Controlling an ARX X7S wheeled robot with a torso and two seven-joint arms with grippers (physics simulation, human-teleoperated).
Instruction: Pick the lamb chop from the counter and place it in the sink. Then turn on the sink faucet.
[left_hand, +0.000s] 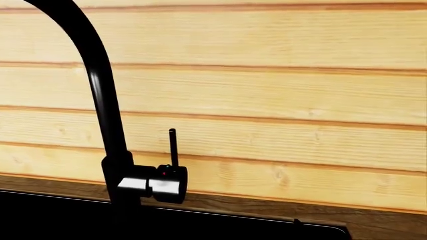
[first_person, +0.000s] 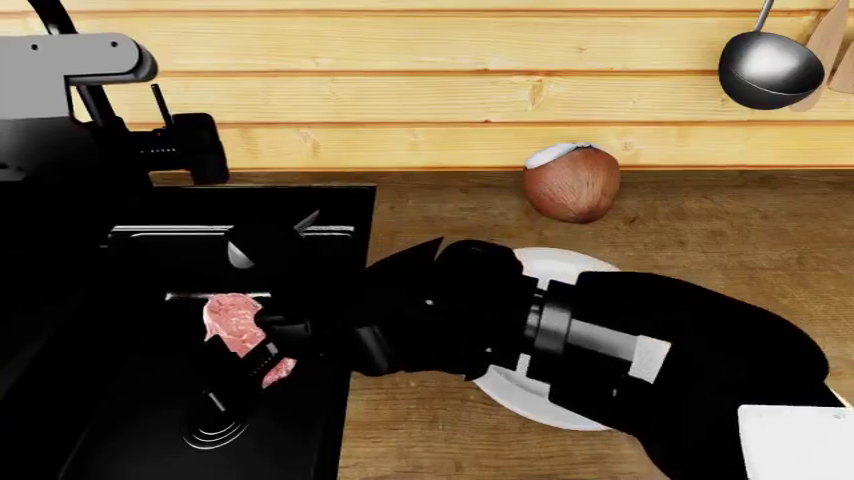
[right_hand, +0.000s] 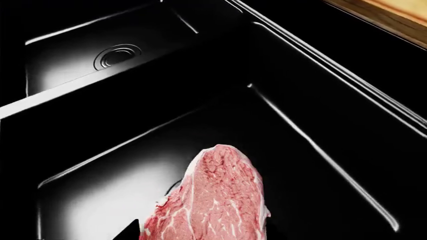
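Right jaws (first_person: 274, 352) are clamped on the lamb chop (first_person: 238, 328), hanging it over the black sink (first_person: 147, 420), drain ring just below them. Behind that, the faucet (left_hand: 100, 95) with its lever up. Can't tell the left jaws' state. Plate (first_person: 567, 268) and coconut (first_person: 571, 183) sit on the table (first_person: 721, 230) off to the side.

Glossy black right arm (first_person: 627, 350) with silver ring and white patch.

No readable text, label, brand, number or sign anywhere in these three views.
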